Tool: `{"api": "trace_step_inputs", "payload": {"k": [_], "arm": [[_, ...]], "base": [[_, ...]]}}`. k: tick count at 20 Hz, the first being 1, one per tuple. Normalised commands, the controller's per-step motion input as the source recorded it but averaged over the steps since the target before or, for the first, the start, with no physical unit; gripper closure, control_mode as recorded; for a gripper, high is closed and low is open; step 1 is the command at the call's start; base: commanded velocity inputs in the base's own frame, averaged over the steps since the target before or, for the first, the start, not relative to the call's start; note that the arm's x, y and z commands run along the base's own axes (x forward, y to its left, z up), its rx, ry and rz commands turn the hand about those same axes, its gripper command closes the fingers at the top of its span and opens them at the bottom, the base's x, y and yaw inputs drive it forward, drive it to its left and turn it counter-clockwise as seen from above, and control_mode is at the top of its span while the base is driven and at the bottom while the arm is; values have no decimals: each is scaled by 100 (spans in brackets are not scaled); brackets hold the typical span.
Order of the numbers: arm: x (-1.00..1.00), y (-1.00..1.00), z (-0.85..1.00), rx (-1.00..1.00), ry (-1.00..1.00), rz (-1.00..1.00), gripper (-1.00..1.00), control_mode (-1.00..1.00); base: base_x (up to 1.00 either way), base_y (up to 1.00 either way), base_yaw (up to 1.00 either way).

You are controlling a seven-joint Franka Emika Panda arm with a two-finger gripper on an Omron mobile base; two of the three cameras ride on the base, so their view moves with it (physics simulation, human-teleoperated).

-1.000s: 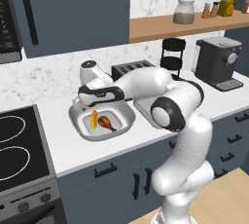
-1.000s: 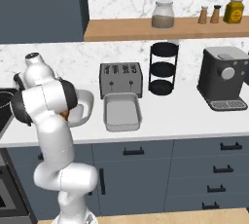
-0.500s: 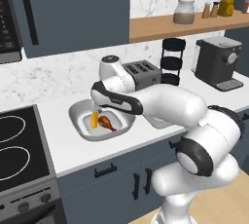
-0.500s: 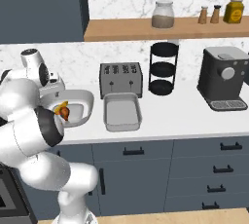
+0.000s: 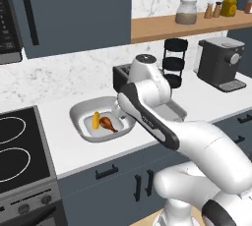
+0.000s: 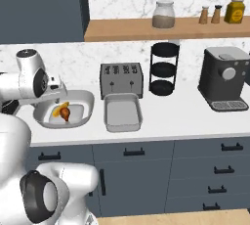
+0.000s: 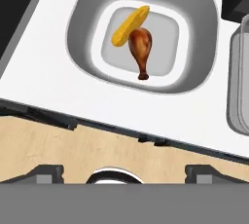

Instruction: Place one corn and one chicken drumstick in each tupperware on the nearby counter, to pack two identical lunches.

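The rounded tupperware tub (image 5: 81, 111) (image 6: 86, 98) (image 7: 82, 28) sits on the white counter (image 5: 64, 146) with one yellow corn (image 5: 96, 120) (image 6: 60, 108) (image 7: 130, 24) and one reddish-brown chicken drumstick (image 5: 109, 124) (image 6: 67, 114) (image 7: 141, 45) lying side by side and touching. The rectangular tupperware tray (image 6: 122, 114) (image 5: 177, 112) (image 7: 239, 86) stands right of it with nothing in it, in front of the toaster. My gripper (image 7: 124, 173) hangs open high above the counter's front edge, looking down on the tub, with nothing between its fingertips (image 7: 48, 172).
A dark toaster (image 6: 121, 78) stands behind the tray. A black tiered rack (image 6: 164, 67) and a coffee machine (image 6: 225, 79) stand further right. A stovetop (image 5: 15, 146) lies left of the tub. Jars line the wooden shelf (image 6: 166, 27) above.
The arm has swung round and the hand has lifted up and away from the tub. Corn and drumstick lie still in the tub.
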Motion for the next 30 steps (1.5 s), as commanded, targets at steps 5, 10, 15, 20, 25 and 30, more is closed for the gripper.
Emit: {"api": "trace_step_inputs", "payload": {"k": [5, 10, 15, 20, 25, 30], "arm": [[-29, -21, 70, -20, 7, 0, -100, -100], [-76, -8, 59, -8, 2, 0, -100, -100], [-100, -35, 36, 5, 0, 1, -100, -100], [-100, -72, 1, 0, 0, 6, -100, -100], [-42, -97, 1, 8, 0, 5, -100, -100], [0, -41, 20, 29, 0, 0, -100, -100]], "base": [[0, 0, 0], [0, 0, 0], [0, 0, 0], [0, 0, 0], [0, 0, 0], [0, 0, 0]]}}
